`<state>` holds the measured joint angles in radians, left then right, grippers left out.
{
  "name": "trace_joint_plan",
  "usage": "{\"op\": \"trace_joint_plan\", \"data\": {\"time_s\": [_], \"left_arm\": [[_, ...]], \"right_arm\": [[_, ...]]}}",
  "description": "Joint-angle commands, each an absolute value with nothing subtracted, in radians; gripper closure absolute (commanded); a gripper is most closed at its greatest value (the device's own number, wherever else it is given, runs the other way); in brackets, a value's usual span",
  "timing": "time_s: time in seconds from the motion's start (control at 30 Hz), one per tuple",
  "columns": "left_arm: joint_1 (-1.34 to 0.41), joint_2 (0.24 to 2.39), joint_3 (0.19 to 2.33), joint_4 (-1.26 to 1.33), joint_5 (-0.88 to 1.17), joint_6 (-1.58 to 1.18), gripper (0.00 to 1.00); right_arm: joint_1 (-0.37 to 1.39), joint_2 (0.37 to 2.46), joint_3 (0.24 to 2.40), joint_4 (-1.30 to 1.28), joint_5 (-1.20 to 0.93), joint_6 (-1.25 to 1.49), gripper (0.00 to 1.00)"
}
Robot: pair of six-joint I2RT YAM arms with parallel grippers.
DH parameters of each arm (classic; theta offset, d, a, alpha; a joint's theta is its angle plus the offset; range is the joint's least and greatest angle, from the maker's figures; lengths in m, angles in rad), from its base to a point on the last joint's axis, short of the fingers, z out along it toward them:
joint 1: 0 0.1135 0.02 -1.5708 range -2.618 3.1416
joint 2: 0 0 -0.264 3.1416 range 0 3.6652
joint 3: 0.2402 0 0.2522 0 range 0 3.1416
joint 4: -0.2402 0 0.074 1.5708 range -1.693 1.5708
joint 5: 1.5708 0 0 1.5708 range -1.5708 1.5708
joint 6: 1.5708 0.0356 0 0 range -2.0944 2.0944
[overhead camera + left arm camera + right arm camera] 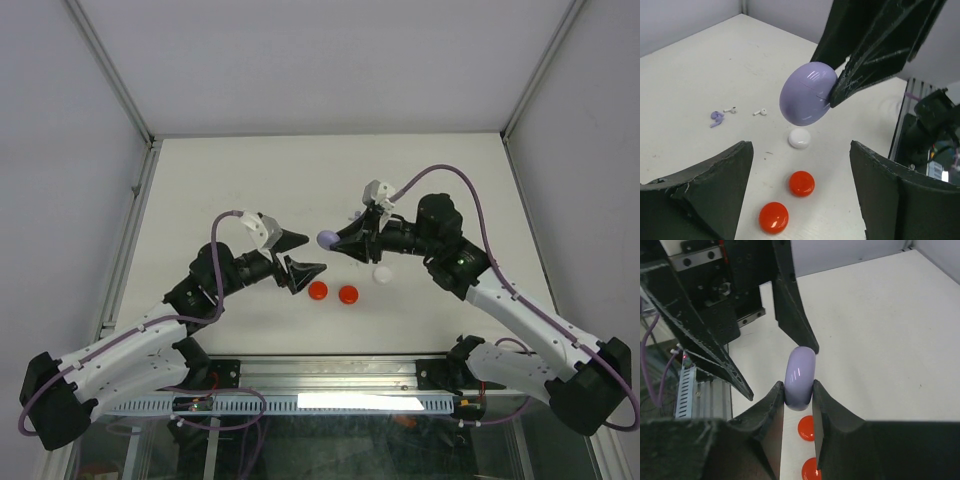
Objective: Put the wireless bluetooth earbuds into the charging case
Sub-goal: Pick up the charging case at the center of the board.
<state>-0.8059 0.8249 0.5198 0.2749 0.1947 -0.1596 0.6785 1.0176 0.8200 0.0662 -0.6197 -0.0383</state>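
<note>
The charging case (807, 93) is a shut lilac oval shell with a seam, held in the air above the table. My right gripper (799, 387) is shut on it, one finger on each flat side of the case (800, 372). My left gripper (801, 147) stands open facing the case, a little short of it, with nothing between its fingers. The earbuds lie on the table to the left in the left wrist view: two lilac ones (716, 118) and two tiny white ones (730, 109) (759, 112). From above, the case (326, 238) hangs between both grippers.
Two round red discs (802, 183) (773, 217) and one white disc (799, 138) lie on the white table below the grippers. From above they sit in a row near the front, red (318, 291), red (348, 294), white (382, 273). A metal rail (330, 375) runs along the near edge.
</note>
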Motion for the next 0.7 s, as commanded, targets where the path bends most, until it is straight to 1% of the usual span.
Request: {"op": "trace_joint_plan", "data": {"time_s": [0.0, 0.13, 0.47, 0.67], "left_arm": [[-0.814, 0.813, 0.592, 0.237, 0.398, 0.068, 0.23], [-0.813, 0.829, 0.623, 0.214, 0.467, 0.120, 0.30], [-0.813, 0.860, 0.655, 0.208, 0.556, 0.142, 0.59], [-0.814, 0.882, 0.666, 0.208, 0.587, 0.127, 0.62]], "right_arm": [[0.676, 0.985, 0.918, -0.084, -0.829, -0.169, 0.95], [0.676, 0.984, 0.939, -0.134, -0.895, -0.214, 0.94], [0.677, 0.997, 0.959, -0.166, -0.943, -0.239, 0.95], [0.678, 1.005, 0.961, -0.166, -0.948, -0.241, 0.95]]}}
